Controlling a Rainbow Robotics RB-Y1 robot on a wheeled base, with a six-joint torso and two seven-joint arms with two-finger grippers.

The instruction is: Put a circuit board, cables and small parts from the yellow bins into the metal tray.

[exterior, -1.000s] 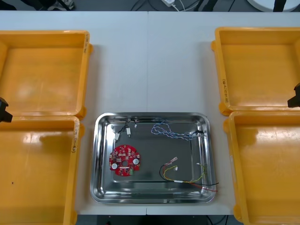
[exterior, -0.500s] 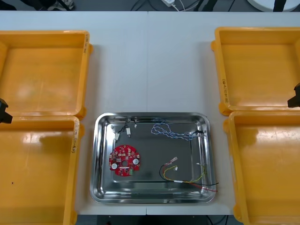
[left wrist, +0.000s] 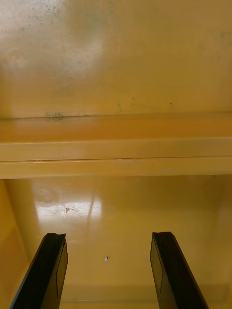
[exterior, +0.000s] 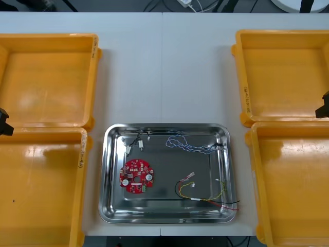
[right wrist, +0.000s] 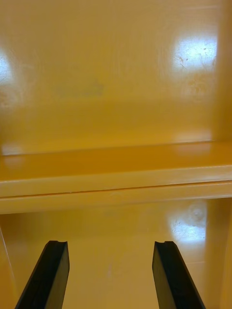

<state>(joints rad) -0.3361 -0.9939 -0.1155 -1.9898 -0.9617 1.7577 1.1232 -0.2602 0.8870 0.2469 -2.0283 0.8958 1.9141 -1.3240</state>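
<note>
1. Gleaming at the near middle of the pale, smooth table (exterior: 164, 67), a shiny rectangular metal tray (exterior: 109, 175) with rounded corners sits between four glossy yellow plastic bins (exterior: 51, 77), two on each side.
2. A round red circuit board (exterior: 136, 176) lies flat in the tray's left half. A thin black cable (exterior: 134, 141) with white plugs lies beyond it, near the far left corner.
3. A twisted blue and white cable (exterior: 187, 144) loops along the tray's far side. A red and yellow cable (exterior: 208, 198) curls in the near right corner, its ends at the rim.
4. The left gripper (left wrist: 107, 237) hangs over the left bins. Its black fingers are spread wide with nothing between them, above a smooth bin floor, and two abutting rims lie beyond the tips.
5. The right gripper (right wrist: 110, 245) hangs likewise over the right bins, fingers parted and empty.
6. Both grippers are well apart from the tray and everything in it.
</note>
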